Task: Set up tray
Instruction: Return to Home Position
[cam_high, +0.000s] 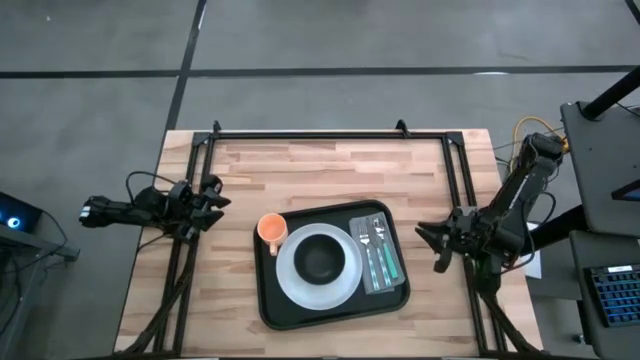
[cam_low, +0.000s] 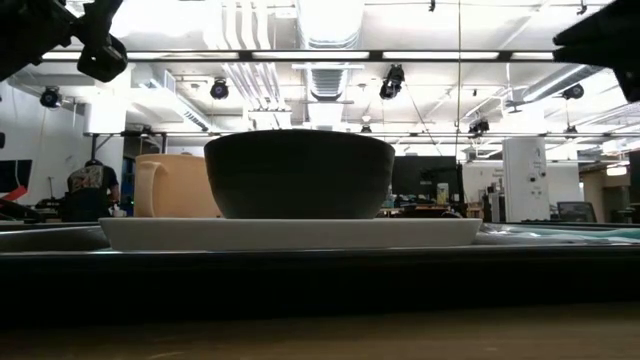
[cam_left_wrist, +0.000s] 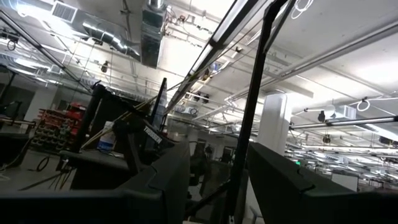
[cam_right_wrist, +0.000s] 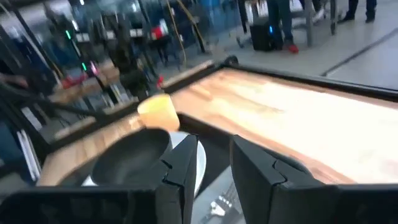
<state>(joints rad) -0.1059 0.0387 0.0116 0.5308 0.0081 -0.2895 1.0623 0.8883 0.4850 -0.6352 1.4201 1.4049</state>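
The black tray (cam_high: 270, 300) lies on the wooden table, near the middle front. On it rest a white plate (cam_high: 345, 290) with a dark bowl (cam_high: 320, 258), an orange cup (cam_high: 272, 229) at the plate's left, and a grey napkin (cam_high: 392, 275) with cutlery (cam_high: 373, 245) at its right. My left gripper (cam_high: 215, 196) is open and empty at the table's left, pointing toward the tray. My right gripper (cam_high: 432, 248) is mostly shut and empty at the table's right, just off the tray's right edge. The bowl (cam_right_wrist: 134, 154) and cup (cam_right_wrist: 158, 112) also show in the right wrist view.
A black metal frame (cam_high: 330, 134) runs along the table's far edge and down both sides. Bare wood lies between the tray and the far rail. In the low view the bowl (cam_low: 298, 172) stands on the plate (cam_low: 290, 233) with the cup (cam_low: 170, 185) behind it.
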